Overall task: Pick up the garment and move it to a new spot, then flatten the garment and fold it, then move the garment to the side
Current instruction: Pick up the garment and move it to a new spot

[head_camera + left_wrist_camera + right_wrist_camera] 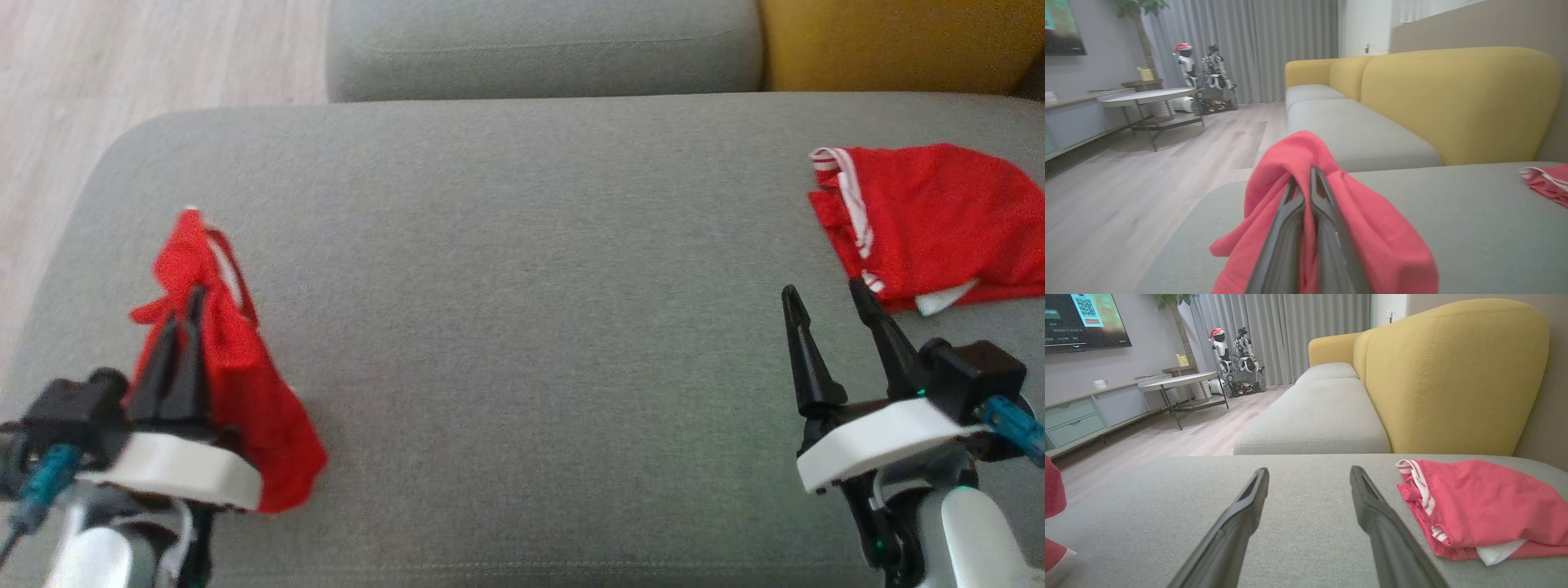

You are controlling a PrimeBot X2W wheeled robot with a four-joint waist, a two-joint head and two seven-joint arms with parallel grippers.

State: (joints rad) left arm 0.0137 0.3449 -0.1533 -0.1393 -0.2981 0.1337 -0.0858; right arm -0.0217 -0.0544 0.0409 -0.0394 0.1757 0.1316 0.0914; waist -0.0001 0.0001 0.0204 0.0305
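At lower left of the head view, left gripper [186, 306] with fingers pinched together on the red garment [245, 384], cloth hanging over the grey cushion [531, 286]. At lower right, right gripper [821, 287] with fingers spread; just above it, a striped red garment [939, 220] lying on the cushion. Added by the right wrist view, upper left: round table [1175, 380], screen [1086, 318], second robot [1237, 363].

Garment [245, 384] was thin, matt red cloth; cushion [522, 327] grey woven fabric, matt; fingers [1237, 522] dark smooth plastic.
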